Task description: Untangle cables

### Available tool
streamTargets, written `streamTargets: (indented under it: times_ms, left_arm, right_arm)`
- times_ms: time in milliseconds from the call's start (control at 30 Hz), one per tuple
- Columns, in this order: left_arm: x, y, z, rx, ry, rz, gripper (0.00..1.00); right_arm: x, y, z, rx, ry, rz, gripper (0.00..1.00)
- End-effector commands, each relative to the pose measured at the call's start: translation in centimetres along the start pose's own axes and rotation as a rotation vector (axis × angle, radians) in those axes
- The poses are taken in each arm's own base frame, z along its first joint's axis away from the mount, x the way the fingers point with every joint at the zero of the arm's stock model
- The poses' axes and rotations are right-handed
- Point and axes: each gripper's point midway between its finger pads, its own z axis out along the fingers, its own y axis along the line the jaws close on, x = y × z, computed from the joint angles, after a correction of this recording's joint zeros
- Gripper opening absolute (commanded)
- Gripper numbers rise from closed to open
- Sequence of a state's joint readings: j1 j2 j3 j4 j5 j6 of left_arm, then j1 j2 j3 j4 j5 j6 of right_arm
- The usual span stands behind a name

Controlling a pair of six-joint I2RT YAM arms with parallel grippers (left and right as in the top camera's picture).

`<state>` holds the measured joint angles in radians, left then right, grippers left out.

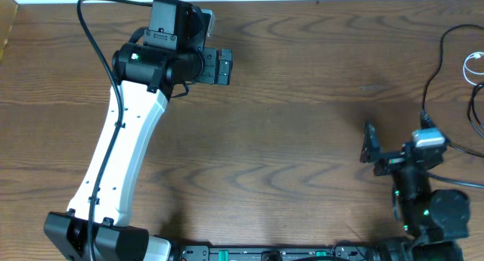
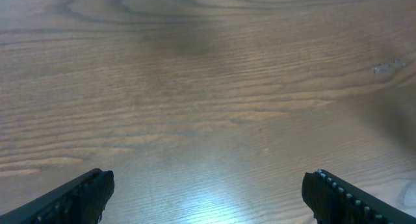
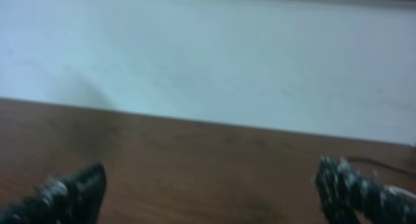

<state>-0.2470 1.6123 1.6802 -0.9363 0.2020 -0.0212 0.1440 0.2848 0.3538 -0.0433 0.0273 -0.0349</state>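
Note:
The cables lie at the table's far right edge in the overhead view: a short white cable (image 1: 474, 63) in a small loop, with a thin black cable (image 1: 475, 113) curving just below it. Both run off the frame, so their ends are hidden. My right gripper (image 1: 371, 147) (image 3: 211, 180) is open at the lower right, just to the left of them, with nothing between its fingers. My left gripper (image 1: 222, 66) (image 2: 208, 185) is open over bare wood at the upper left, far from the cables, and holds nothing.
The wooden table (image 1: 302, 102) fills the view. A thicker black wire (image 1: 432, 76) runs from the right edge down to the right wrist. Another black wire (image 1: 91, 34) loops along the left arm. The white wall (image 3: 208, 55) rises beyond the table's far edge.

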Motion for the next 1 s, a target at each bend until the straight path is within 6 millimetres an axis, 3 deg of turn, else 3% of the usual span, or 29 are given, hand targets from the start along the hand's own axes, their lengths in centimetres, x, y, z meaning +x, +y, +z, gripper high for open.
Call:
streamTargets:
  times_ms: [0,333,500,633,967]
  left_arm:
    - [-0.3,0.2,-0.1,-0.012,-0.006,0.014,0.98]
    - [-0.3,0.2,-0.1,-0.012,-0.006,0.014,0.98]
    - [-0.3,0.2,-0.1,-0.012,-0.006,0.014,0.98]
    - [-0.3,0.2,-0.1,-0.012,-0.006,0.014,0.98]
    - [-0.3,0.2,-0.1,-0.012,-0.006,0.014,0.98]
  right_arm:
    - [1.5,0.0,-0.4,0.013,-0.046,-0.001,0.99]
    - [6.3,-0.7,-0.9,0.062,-0.107,0.004,0.99]
    - [8.2,-1.1,-0.9,0.089,-0.029,-0.001,0.99]
    - [11.3,-0.8,-1.0,0.069,0.098,-0.011,0.99]
    - [11.2,-0.7,-1.0,0.061,0.093,-0.010,0.99]
